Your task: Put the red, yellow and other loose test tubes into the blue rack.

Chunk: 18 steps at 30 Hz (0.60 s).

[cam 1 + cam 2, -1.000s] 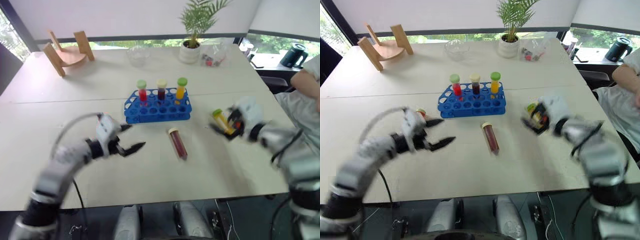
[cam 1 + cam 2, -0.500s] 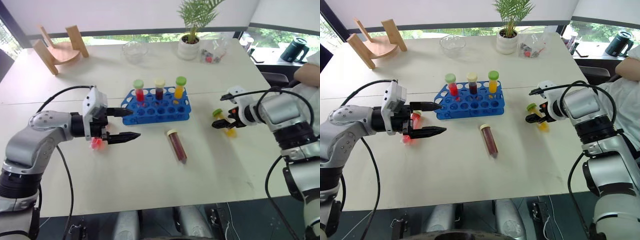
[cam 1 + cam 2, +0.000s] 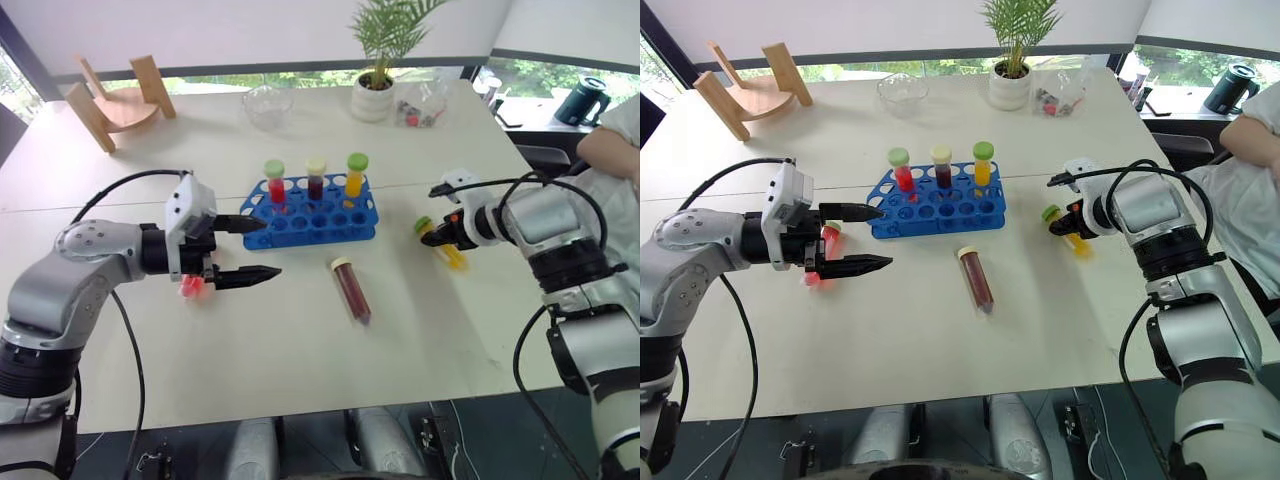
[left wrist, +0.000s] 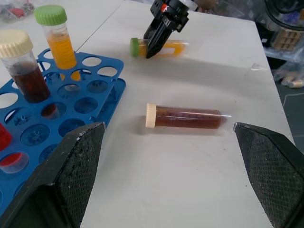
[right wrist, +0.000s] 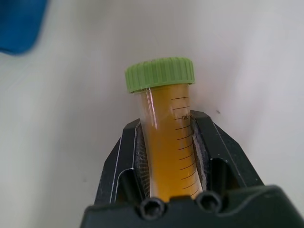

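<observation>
The blue rack (image 3: 315, 212) stands mid-table and holds three upright capped tubes. To its right lies a yellow test tube (image 3: 443, 243) with a green cap. My right gripper (image 3: 434, 235) is shut on this tube, its pads (image 5: 138, 156) pressing both sides of the yellow tube (image 5: 160, 76). A dark brown-red tube (image 3: 351, 290) with a cream cap lies loose in front of the rack. My left gripper (image 3: 272, 247) hovers open left of the rack, pointing right. A red test tube (image 3: 189, 286) lies on the table beneath its wrist.
A wooden stand (image 3: 115, 95) sits at the back left. A glass bowl (image 3: 268, 103), a potted plant (image 3: 378, 95) and a plastic bag (image 3: 422, 104) line the far edge. A person's arm (image 3: 612, 148) shows at the right, beyond the table corner.
My right gripper has come down toward the rack and closed on the yellow tube. My left arm rose a little early on, then stayed still and open.
</observation>
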Each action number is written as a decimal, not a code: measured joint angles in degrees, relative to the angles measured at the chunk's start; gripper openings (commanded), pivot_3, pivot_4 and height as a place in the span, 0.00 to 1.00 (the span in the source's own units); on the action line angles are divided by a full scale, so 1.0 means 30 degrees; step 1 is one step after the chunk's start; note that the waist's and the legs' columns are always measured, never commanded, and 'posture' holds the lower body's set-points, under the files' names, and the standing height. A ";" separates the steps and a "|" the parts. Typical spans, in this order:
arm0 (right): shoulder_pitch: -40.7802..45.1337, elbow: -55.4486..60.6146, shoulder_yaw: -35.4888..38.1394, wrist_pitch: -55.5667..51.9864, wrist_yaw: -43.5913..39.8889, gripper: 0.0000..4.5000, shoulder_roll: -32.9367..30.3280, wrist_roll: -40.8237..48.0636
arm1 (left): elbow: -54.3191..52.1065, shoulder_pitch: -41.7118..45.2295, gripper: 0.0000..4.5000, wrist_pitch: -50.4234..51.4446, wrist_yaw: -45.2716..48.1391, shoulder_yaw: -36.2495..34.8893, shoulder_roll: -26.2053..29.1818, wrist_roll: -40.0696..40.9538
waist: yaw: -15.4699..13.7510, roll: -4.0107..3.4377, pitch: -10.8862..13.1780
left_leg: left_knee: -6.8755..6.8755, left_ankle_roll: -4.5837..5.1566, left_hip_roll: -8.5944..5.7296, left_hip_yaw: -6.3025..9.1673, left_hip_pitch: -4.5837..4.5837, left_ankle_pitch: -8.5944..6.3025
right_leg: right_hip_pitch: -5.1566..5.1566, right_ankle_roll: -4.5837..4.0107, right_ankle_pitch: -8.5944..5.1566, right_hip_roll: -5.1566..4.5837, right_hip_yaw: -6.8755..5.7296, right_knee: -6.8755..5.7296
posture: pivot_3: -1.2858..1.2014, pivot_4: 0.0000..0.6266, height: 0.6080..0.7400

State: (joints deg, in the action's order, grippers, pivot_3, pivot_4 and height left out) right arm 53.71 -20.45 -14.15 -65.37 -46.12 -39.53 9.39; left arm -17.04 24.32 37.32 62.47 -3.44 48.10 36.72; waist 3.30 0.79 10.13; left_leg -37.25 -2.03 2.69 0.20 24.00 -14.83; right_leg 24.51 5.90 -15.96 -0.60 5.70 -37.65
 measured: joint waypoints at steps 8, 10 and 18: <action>-0.3025 0.8760 0.8785 0.6660 0.4197 0.18 0.6590 0.3809 | 0.0274 -0.0249 1.00 0.0280 -0.0445 -0.0117 0.0273 0.0005 | 0.0026 0.0000 0.0000 | 0.0002 -0.0029 -0.0002 0.0035 0.0013 0.0016 | 0.0023 -0.0008 -0.0009 0.0000 -0.0011 -0.0081 | 0.52 0.24 1.00; -0.4058 0.8901 0.8996 0.9543 0.4785 0.18 0.8290 0.3904 | 0.0309 -0.0248 1.00 0.0369 -0.0575 -0.0116 0.0270 -0.0003 | 0.0019 0.0012 -0.0007 | -0.0018 -0.0052 -0.0009 0.0034 0.0006 0.0029 | 0.0010 -0.0005 -0.0007 -0.0008 -0.0010 -0.0093 | 0.52 0.24 1.00; -0.6009 0.4400 0.7842 1.9241 0.4902 0.18 1.1274 0.2655 | 0.0391 -0.0112 1.00 0.0573 -0.0924 -0.0103 0.0237 0.0001 | 0.0153 0.0005 -0.0003 | 0.0003 -0.0107 -0.0013 0.0038 -0.0035 0.0062 | 0.0007 -0.0005 -0.0006 -0.0003 -0.0009 -0.0147 | 0.52 0.24 1.00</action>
State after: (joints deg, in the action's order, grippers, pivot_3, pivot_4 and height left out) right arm 35.68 -7.25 9.37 -7.64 -31.41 -5.70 17.35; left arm -15.87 23.98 39.04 59.69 -3.75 48.82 36.72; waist 3.76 0.81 10.12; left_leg -37.24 -2.36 2.65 0.31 23.90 -14.65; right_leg 24.53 5.89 -15.98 -0.61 5.67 -38.09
